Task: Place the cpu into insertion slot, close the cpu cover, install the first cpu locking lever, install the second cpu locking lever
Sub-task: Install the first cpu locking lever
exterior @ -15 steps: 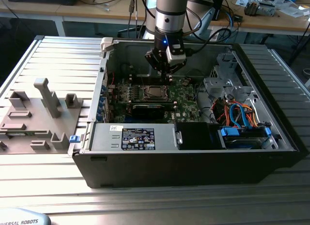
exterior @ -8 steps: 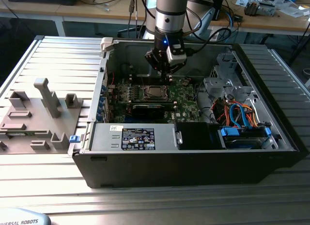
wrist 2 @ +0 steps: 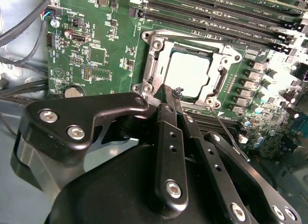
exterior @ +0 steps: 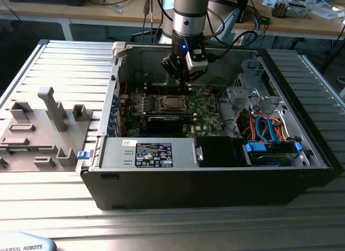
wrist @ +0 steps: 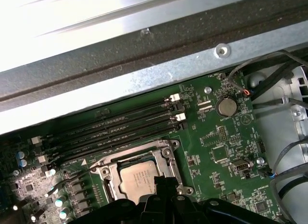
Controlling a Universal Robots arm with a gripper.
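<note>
Pressure should land squarely on the thin silver-grey metal cpu cover point(wrist 2: 150, 65) framing the dull silver square cpu point(wrist 2: 190, 74); black jaws, pressed together, rest at its edge.

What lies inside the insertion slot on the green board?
The cpu, its silver top showing through the cpu cover. The gripper hides part of it; whatever lies beneath the chip is covered.

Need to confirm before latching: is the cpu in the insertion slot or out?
In: the cpu lies flat and level on the board, framed by the cpu cover.
</note>
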